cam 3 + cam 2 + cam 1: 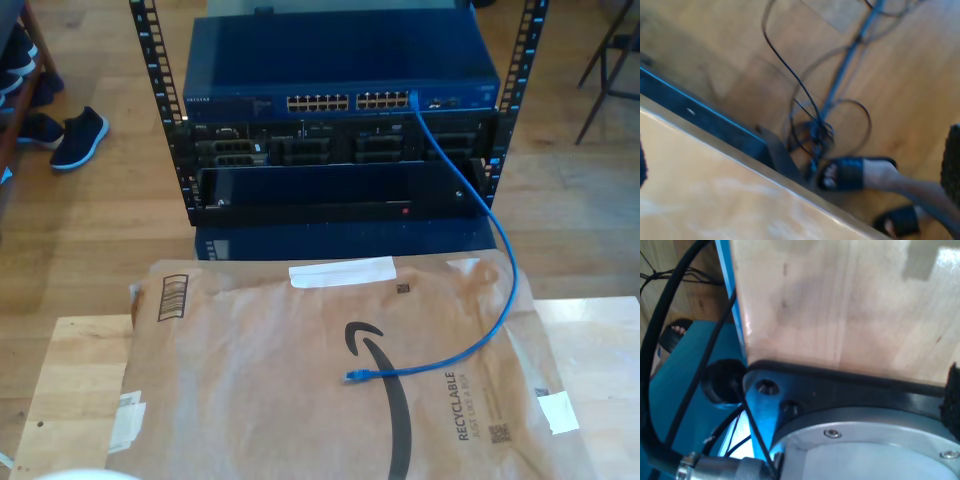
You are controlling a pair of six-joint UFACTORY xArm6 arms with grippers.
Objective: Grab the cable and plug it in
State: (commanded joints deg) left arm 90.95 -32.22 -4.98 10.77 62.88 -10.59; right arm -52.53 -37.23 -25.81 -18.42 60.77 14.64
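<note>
Blue cable [497, 255] hangs from the switch [340, 70], loose plug on open cardboard [250, 370]; jaws' opening unclear.

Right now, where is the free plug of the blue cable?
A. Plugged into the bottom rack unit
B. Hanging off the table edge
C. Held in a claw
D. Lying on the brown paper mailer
D. In the exterior view the free plug lies on the brown paper mailer, while the cable runs up to a port in the top switch of the rack.
</note>
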